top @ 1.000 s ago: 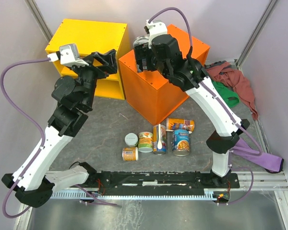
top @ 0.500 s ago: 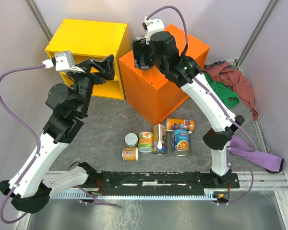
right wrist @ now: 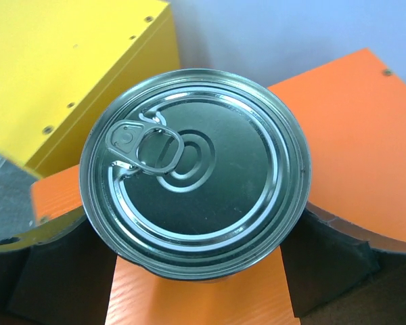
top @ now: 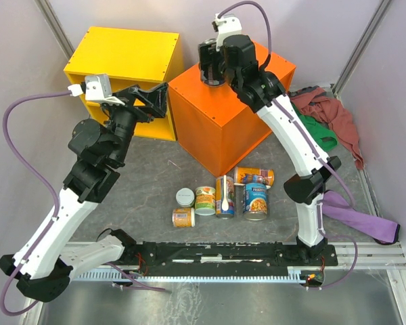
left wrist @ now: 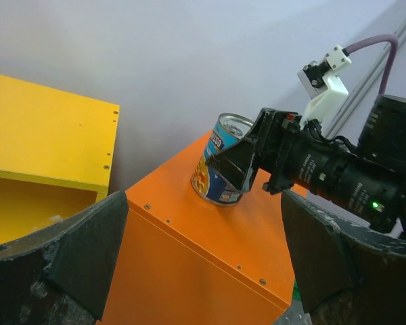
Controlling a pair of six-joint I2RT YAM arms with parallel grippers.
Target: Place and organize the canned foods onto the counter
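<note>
Right tool (top: 213, 66), can (right wrist: 193, 169) shifted rearward on counter (top: 216, 122) | grip: cannot tell | left tool (left wrist: 203, 257) wide open, empty

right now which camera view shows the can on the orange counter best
Left wrist: the can appears side-on, blue label and silver top, standing on the counter. Right wrist shows only its lid; top external mostly hides it behind the right arm.

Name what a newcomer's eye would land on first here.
First comes the silver-topped can clamped in the right gripper, atop the bright orange counter at its far left edge. Next come the yellow shelf unit beside it and six cans clustered on the grey surface in front.
</note>
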